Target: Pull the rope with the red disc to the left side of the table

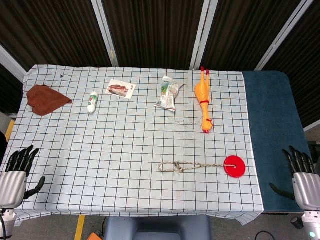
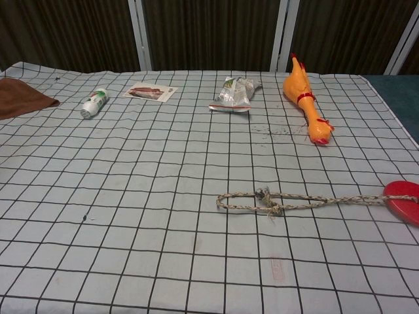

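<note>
A braided rope [image 1: 189, 166] lies flat on the checked cloth at the near right, ending in a loop with a knot on its left [image 2: 267, 201]. Its right end is tied to a red disc [image 1: 234, 165], which shows at the right edge of the chest view [image 2: 404, 200]. My left hand [image 1: 17, 172] hangs open off the table's near-left corner, far from the rope. Over the table's blue right-hand strip my right hand [image 1: 301, 172] is open too, fingers pointing away, a short way right of the disc. Neither hand shows in the chest view.
At the back lie a brown cloth [image 1: 46, 98], a small white bottle [image 1: 92, 102], a printed card [image 1: 121, 89], a crumpled packet [image 1: 169, 93] and a yellow rubber chicken [image 1: 203, 99]. A dark blue strip [image 1: 272, 135] borders the cloth on the right.
</note>
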You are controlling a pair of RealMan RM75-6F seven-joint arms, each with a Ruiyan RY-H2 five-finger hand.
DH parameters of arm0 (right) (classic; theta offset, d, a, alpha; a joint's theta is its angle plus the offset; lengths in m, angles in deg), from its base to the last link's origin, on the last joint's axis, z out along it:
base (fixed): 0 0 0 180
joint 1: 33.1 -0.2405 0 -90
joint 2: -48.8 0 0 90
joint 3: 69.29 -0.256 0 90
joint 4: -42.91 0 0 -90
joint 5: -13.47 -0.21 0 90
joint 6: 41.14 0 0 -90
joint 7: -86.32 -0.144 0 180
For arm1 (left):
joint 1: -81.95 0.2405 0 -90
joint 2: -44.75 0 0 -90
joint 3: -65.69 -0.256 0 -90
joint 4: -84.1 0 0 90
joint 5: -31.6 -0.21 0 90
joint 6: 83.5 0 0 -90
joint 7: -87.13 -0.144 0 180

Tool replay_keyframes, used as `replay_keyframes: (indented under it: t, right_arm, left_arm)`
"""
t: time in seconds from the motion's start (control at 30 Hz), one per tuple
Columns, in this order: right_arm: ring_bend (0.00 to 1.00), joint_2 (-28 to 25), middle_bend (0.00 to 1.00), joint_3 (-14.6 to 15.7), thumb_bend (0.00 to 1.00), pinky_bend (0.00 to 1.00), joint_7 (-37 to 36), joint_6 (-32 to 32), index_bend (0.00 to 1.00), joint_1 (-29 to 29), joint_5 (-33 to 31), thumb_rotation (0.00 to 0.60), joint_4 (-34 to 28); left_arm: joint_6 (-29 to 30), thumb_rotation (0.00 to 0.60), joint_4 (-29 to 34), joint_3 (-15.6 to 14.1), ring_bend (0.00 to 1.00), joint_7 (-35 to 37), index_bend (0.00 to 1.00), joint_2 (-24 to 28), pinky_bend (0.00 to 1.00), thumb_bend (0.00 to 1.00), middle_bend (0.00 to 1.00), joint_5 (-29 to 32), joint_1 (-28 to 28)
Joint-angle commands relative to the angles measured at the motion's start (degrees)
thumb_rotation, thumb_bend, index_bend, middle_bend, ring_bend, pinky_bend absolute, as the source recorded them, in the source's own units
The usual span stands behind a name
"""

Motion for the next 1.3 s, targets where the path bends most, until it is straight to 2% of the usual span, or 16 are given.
replay_keyframes:
  t: [0.03,0.3,0.53,0.77,0.93,1.07,1.3]
  right_arm:
    - [0.00,-0.03,0.00,-0.01,0.25,0.00,-0.01,0.04,0.00,0.01,0.02,0.600,0.01]
    - [0.00,-0.28,0.00,-0.29,0.25,0.00,-0.31,0.38,0.00,0.09,-0.21,0.600,-0.46]
    - [0.00,-0.53,0.00,-0.94,0.25,0.00,0.20,-0.02,0.00,-0.15,-1.22,0.600,-1.01]
    - [0.00,-1.64,0.00,-1.61,0.25,0.00,0.05,-0.89,0.00,-1.01,-1.50,0.600,-1.52]
    - [0.00,-2.24,0.00,-1.73,0.25,0.00,-1.10,-0.69,0.00,-0.89,-1.70,0.600,-1.30]
    - [0.00,-2.48,0.00,-1.74,0.25,0.00,-2.60,-0.33,0.00,-0.35,-2.32,0.600,-0.36]
    - [0.00,-2.50,0.00,-1.89,0.25,0.00,-5.30,-0.08,0.00,0.46,-3.58,0.600,1.63]
  left_arm:
    - [0.07,0.600,0.04,0.01,0.00,0.04,0.00,0.09,0.00,0.38,0.00,0.01,0.04]
    - [-2.14,0.600,2.31,-0.04,0.00,-1.70,0.00,0.31,0.00,0.38,0.00,-2.15,-2.05]
    - [-11.64,0.600,6.59,0.67,0.00,-3.25,0.00,-2.42,0.00,0.38,0.00,-4.38,-9.24]
    - [-22.02,0.600,6.81,2.74,0.00,-7.86,0.00,-10.17,0.00,0.38,0.00,-3.37,-17.55]
    - [-27.33,0.600,3.81,4.37,0.00,-12.06,0.00,-18.43,0.00,0.38,0.00,-2.54,-23.12]
    - [-32.22,0.600,0.75,6.21,0.00,-14.71,0.00,-24.86,0.00,0.38,0.00,0.89,-27.60]
    - [-39.48,0.600,-5.19,8.07,0.00,-19.65,0.00,-32.78,0.00,0.38,0.00,7.30,-34.25]
